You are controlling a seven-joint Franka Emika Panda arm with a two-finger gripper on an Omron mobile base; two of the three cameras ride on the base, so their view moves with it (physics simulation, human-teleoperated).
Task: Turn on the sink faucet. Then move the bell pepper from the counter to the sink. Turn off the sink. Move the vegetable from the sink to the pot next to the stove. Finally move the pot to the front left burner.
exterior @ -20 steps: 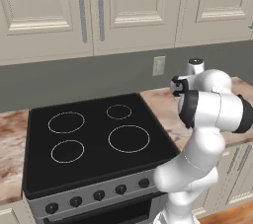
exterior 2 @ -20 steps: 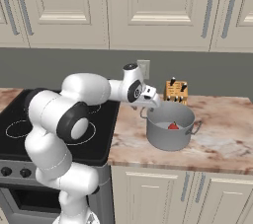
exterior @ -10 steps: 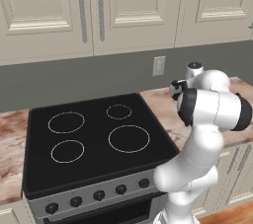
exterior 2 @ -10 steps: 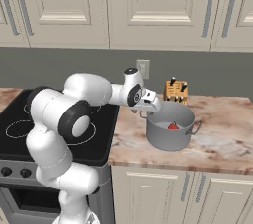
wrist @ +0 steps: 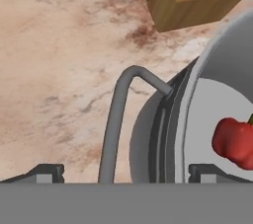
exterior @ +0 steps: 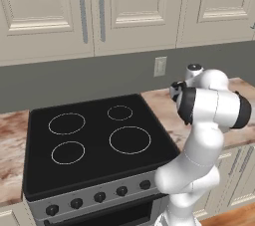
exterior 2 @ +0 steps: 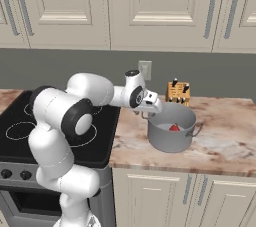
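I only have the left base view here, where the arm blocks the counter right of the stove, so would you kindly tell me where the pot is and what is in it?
Observer: The pot stands on the counter just right of the stove, and the red bell pepper lies inside it.
Operator: Thank you. Where is the gripper relative to the pot?
Observer: The gripper hangs over the pot's left rim, jaws open and holding nothing.
Operator: Is it lined up with a handle?
Observer: In the hand view the pot's grey loop handle sits between the two finger tips.
Operator: Anything close behind the pot?
Observer: A wooden knife block stands just behind it.
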